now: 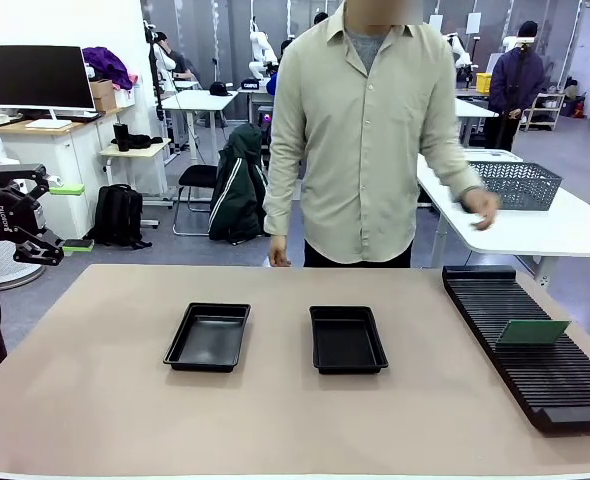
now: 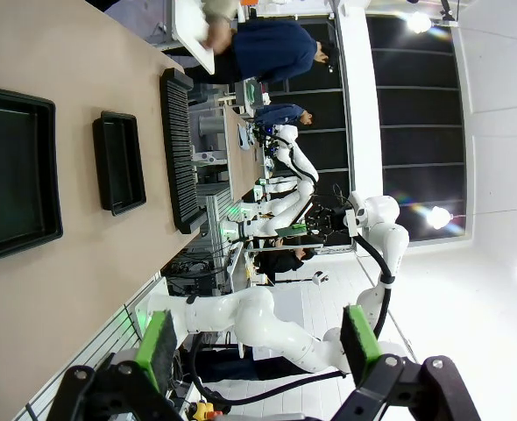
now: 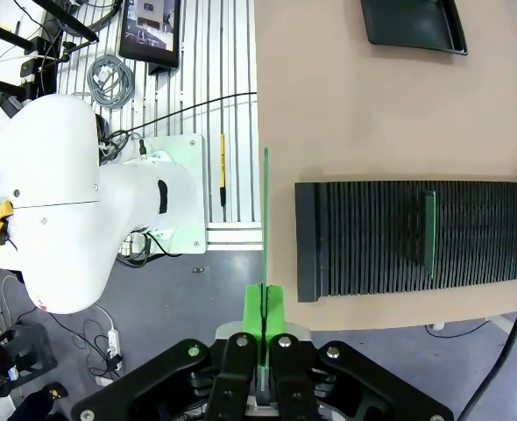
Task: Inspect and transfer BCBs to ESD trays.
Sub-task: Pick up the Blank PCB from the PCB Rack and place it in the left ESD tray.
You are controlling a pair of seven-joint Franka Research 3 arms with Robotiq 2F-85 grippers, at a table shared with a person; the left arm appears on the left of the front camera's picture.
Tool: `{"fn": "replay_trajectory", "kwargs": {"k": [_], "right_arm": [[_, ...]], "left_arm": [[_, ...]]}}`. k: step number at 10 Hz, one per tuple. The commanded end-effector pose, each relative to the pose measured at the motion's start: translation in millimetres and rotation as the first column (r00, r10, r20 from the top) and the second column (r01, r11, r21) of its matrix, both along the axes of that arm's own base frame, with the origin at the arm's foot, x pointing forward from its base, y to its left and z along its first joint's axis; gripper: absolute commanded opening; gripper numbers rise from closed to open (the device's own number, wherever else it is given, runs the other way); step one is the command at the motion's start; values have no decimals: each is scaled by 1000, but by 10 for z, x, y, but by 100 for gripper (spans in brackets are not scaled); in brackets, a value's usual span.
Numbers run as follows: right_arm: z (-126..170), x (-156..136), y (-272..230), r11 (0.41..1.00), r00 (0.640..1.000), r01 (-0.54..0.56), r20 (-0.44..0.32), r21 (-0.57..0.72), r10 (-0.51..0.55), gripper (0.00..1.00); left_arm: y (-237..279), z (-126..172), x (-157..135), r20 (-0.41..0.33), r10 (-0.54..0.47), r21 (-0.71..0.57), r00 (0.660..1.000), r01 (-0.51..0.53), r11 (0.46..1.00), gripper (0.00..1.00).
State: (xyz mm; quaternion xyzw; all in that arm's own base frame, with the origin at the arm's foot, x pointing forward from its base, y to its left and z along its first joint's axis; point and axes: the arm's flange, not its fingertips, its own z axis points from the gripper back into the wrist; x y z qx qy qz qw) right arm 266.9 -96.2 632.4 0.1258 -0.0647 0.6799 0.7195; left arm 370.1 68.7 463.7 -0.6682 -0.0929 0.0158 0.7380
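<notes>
My right gripper is pinched shut on a BCB, held edge-on beside the rack's end. A second board stands slotted in that rack. My left gripper gapes wide, holding nothing. Both ESD trays sit empty, well apart from the rack. I judge the board must go down flat, inside one rim.

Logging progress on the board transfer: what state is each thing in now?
left gripper: open, empty.
right gripper: shut on the held board.
held board: clamped by one edge.
left tray: empty.
right tray: empty.
rack: one slot filled.
rack board: standing in its slot.
</notes>
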Motion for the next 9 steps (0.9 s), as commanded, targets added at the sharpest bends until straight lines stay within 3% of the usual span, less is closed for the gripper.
{"fn": "replay_trajectory", "kwargs": {"k": [1,7,9], "right_arm": [[-4,-6,-10,1000,1000,2,0,-3,-2,2],[-1,0,-4,1000,1000,0,0,1,0,2],[48,146,-43,995,996,73,-52,68,-70,2]], "left_arm": [[5,3,-7,0,1,-2,1000,-1,1000,100],[5,3,-7,0,1,-2,1000,-1,1000,100],[5,3,-7,0,1,-2,1000,-1,1000,100]]}}
